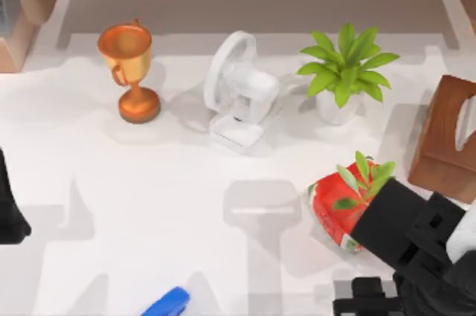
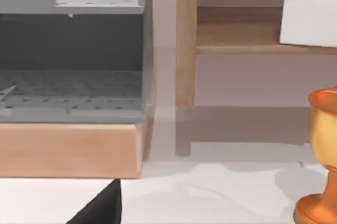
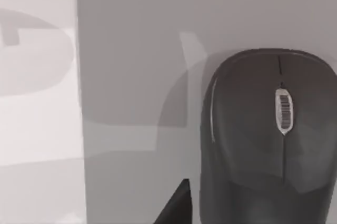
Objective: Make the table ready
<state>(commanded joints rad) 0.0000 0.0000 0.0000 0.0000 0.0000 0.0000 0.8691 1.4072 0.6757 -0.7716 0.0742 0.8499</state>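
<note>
The right arm reaches in over the lower right of the table, where a dark mouse lies just below its wrist camera, long axis probably along the approach; finger state cannot be told.

Smooth white table, glossy metallic trophy, matt black plastic mouse
</note>
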